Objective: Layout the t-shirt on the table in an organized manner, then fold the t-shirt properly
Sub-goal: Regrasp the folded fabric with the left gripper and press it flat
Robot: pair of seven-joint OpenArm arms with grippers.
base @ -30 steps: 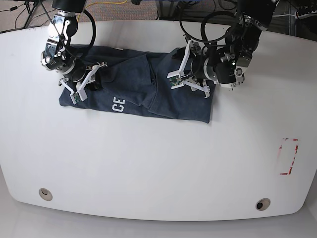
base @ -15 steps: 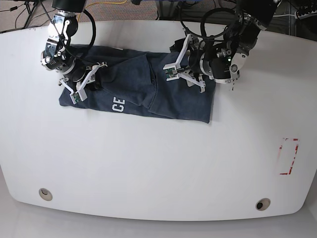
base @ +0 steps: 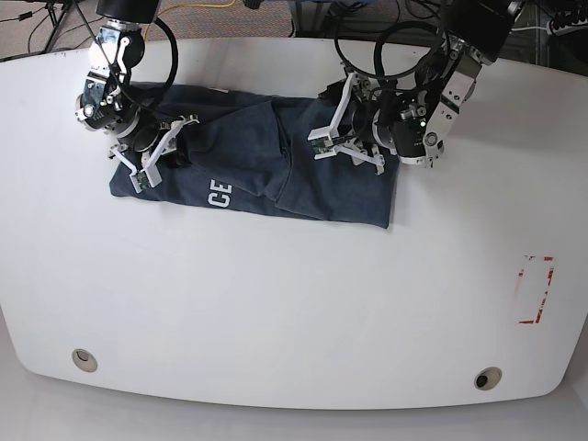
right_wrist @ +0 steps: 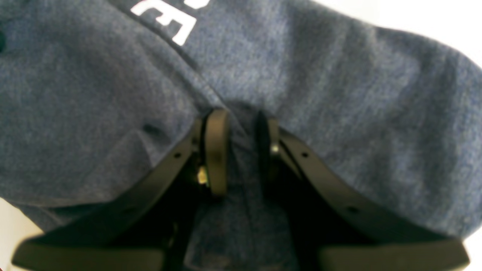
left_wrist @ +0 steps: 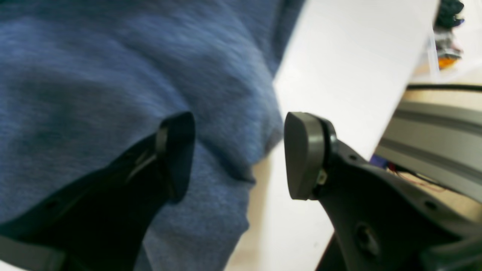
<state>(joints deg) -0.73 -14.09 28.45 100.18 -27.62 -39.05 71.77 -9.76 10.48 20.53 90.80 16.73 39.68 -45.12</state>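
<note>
While the right gripper (right_wrist: pixel 241 150) pinches a fold of the t-shirt (base: pixel 266 165) bunched at the table's (base: pixel 294 303) twelve o'clock side, the left gripper (left_wrist: pixel 239 154) gapes empty, so pulling risks dragging it crooked

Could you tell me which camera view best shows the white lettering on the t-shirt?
The base view: the white lettering lies unobstructed on the folded t-shirt. The right wrist view cuts it off at the top edge; the left wrist view shows none.

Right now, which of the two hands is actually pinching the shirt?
The right hand: it pinches a fold of the t-shirt. The left hand gapes open at the shirt's edge.
</note>
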